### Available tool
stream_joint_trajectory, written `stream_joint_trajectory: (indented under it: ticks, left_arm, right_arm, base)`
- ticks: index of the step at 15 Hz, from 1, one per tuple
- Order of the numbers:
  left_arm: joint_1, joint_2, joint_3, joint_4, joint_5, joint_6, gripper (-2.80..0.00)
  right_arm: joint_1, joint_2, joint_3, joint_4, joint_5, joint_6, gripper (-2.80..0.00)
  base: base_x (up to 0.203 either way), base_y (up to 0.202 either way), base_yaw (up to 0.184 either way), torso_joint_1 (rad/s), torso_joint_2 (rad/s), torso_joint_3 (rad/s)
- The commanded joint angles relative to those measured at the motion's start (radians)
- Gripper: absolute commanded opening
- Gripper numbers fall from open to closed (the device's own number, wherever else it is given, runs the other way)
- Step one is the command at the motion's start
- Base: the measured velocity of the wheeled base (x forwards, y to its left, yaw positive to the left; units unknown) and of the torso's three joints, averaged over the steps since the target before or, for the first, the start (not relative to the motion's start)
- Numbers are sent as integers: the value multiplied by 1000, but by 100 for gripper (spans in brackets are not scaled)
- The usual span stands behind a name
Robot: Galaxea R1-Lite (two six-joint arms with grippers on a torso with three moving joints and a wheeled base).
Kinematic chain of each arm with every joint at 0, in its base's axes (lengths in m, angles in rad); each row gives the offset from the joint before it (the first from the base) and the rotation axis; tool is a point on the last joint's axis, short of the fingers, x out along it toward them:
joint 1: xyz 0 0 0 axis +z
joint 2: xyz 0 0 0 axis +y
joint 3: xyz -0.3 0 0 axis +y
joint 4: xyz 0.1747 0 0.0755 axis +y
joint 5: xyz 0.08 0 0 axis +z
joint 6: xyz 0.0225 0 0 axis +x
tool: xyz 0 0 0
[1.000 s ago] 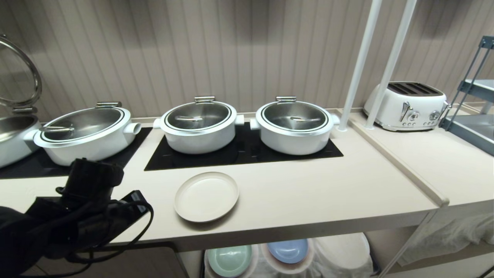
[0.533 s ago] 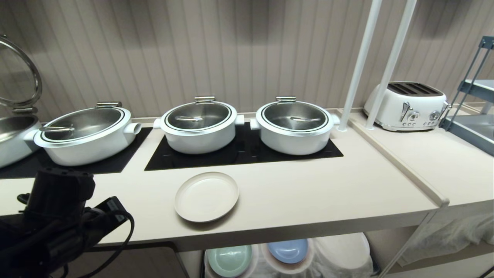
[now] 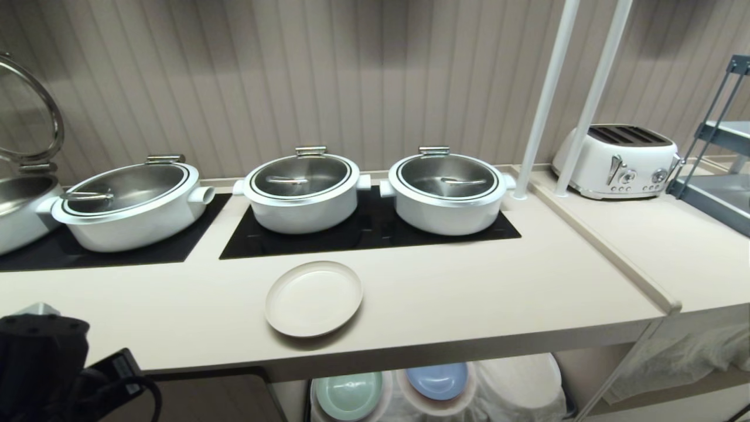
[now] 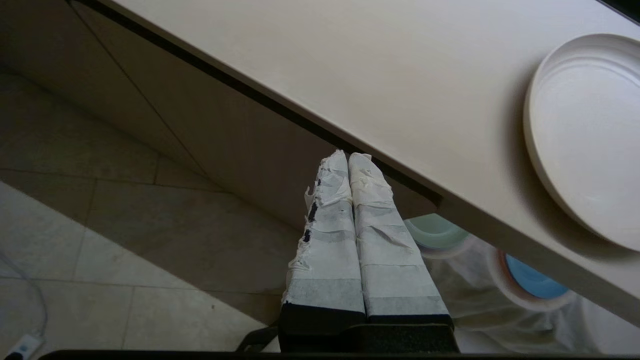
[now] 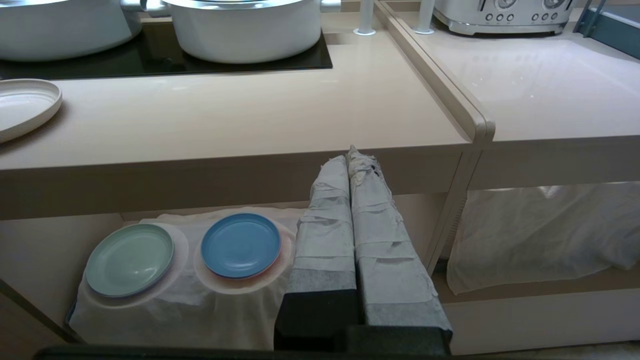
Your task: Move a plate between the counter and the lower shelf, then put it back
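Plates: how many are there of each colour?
Cream plate on the counter: 1
Green plate on the lower shelf: 1
Blue plate on the lower shelf: 1
Total: 3 plates in plain sight. More may lie under the white cloth; that cannot be told.

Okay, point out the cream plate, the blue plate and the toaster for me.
cream plate (image 3: 313,299), head view, centre of its flat base.
blue plate (image 5: 240,245), right wrist view, middle of its face.
toaster (image 3: 615,167), head view, front side by the lever.
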Motion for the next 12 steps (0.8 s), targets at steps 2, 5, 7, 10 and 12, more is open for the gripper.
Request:
stream_joint_trajectory:
  ticks: [2,5,7,10,12]
  left_arm:
    - [43,-113,67,-2,55,44,-280]
    - [115,-222,135,-3,60,116,-280]
    - [124,-392,179,0,54,208,-280]
    - [191,-658,222,33,-49,410,-280]
    - [268,-812,233,57,-219,547,-280]
  right_arm:
    - [0,0,0,1,-1,0,-280]
    - [0,0,0,-1,-2,0,-280]
    - [0,0,0,-1,0,0,-280]
    - [0,0,0,-1,0,0,-280]
    - [0,0,0,1,0,0,-280]
  base:
    - [0,0,0,0,0,0]
    - [0,0,0,0,0,0]
    - [0,0,0,0,0,0]
    - [0,0,0,0,0,0]
    - [0,0,0,0,0,0]
